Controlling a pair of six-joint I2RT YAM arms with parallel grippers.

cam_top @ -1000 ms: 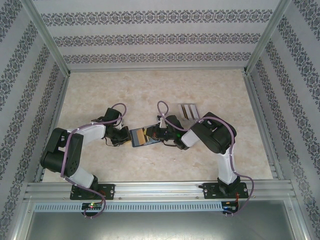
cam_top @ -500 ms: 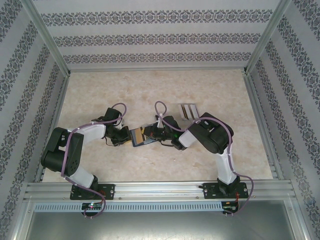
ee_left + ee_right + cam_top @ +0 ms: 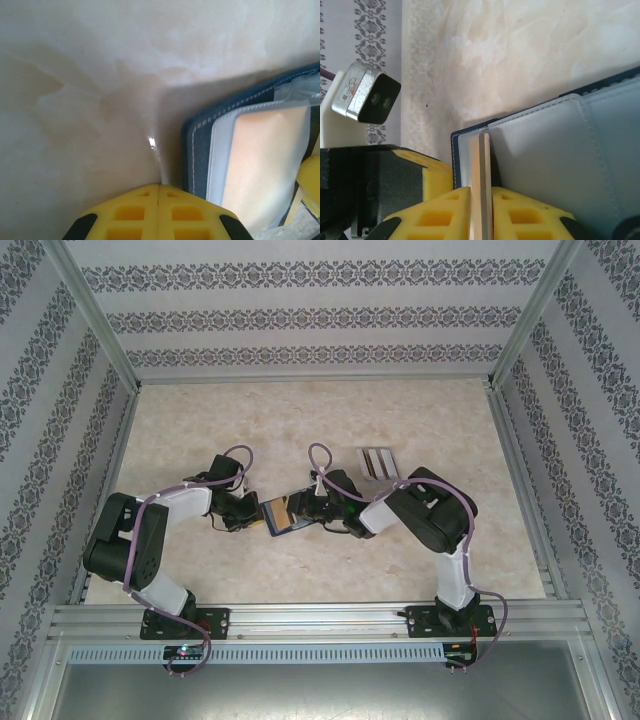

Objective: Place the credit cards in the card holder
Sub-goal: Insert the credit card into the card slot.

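We are reaching both arms inward, wrists low, holding the left gripper (image 3: 159,187) pressed together, right gripper (image 3: 481,190) pinching a credit card (image 3: 484,160).

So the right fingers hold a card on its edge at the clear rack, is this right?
Not quite. The right fingers do hold the credit card on its edge, but at the open card holder, not the clear rack. The right wrist view shows it.

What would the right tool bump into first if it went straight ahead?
Probably the card holder: the right tool pinches a credit card edge-on, at its grey pocket, though depth is unclear.
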